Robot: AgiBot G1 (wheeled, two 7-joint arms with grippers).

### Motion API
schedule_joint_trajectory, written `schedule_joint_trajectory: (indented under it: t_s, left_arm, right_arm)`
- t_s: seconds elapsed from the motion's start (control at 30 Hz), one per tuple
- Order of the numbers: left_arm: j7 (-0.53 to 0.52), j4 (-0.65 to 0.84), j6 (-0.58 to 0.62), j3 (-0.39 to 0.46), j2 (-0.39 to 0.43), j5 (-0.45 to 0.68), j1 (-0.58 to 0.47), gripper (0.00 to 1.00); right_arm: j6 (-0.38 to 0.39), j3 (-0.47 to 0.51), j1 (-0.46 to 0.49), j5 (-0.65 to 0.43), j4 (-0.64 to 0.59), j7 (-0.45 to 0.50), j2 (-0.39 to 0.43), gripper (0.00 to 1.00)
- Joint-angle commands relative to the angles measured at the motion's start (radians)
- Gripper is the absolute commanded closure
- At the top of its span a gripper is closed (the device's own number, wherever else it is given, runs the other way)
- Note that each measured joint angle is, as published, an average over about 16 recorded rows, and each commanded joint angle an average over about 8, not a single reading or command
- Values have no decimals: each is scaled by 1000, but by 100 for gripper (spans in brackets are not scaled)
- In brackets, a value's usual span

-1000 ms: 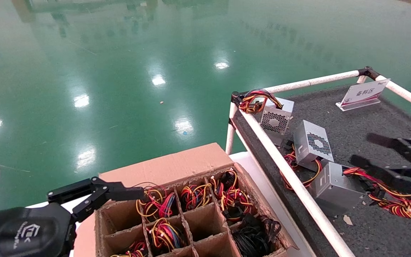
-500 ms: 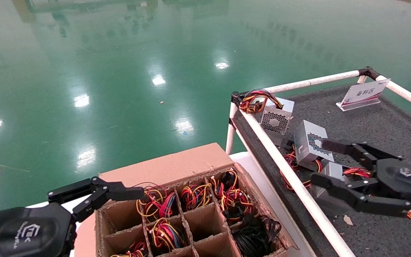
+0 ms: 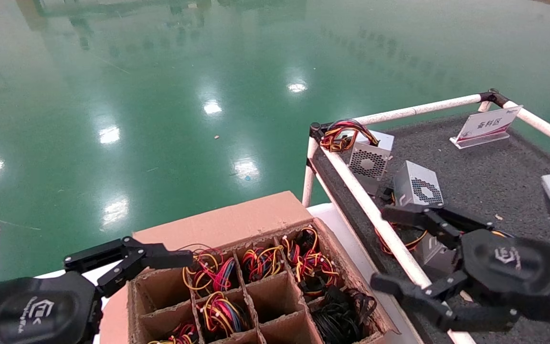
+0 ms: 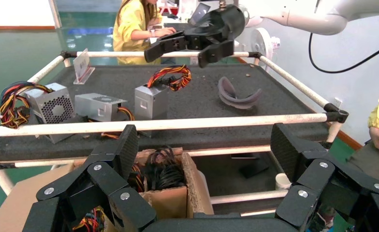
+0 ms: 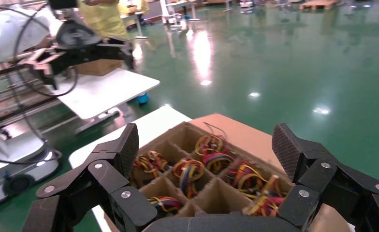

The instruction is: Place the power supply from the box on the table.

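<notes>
The power supply (image 3: 431, 247), a small silver cuboid with red-yellow wires, lies on the table (image 3: 494, 162) near the rail, partly hidden behind my right gripper (image 3: 380, 247); the left wrist view shows it (image 4: 151, 100) upright with its wires on top. The right gripper hangs open and empty over the white rail, facing the box (image 3: 256, 220). In the right wrist view its fingers (image 5: 124, 145) frame the box (image 5: 211, 193), whose compartments hold coloured wire bundles. My left gripper (image 3: 170, 263) is parked open at the box's left corner.
Two fan-grille units (image 3: 368, 160) (image 3: 418, 188) stand on the table by the rail (image 3: 351, 177). A white-and-red sign (image 3: 487, 125) sits at the far side. A grey curved piece (image 4: 238, 96) lies on the table. Green floor lies beyond.
My right gripper, open and empty, has swung left from above the power supply on the table to over the rail, toward the box. The left arm has not moved.
</notes>
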Motion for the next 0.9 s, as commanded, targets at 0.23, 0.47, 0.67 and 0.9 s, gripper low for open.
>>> schedule_joint_trajectory:
  t_s: [0.23,0.47,0.67,0.9]
  left_arm:
    - [0,0,0,0,0,0,0,0]
    - [0,0,0,0,0,0,0,0]
    - [0,0,0,0,0,0,0,0]
    - [0,0,0,0,0,0,0,0]
  right_arm:
    - [9,59,-45,-34,138,41,-20,0]
    - [16,110,-84,-62,256,76,-37,0]
    - [19,138,-105,-78,322,93,-46,0]
    - [20,142,-108,-82,328,95,-47,0]
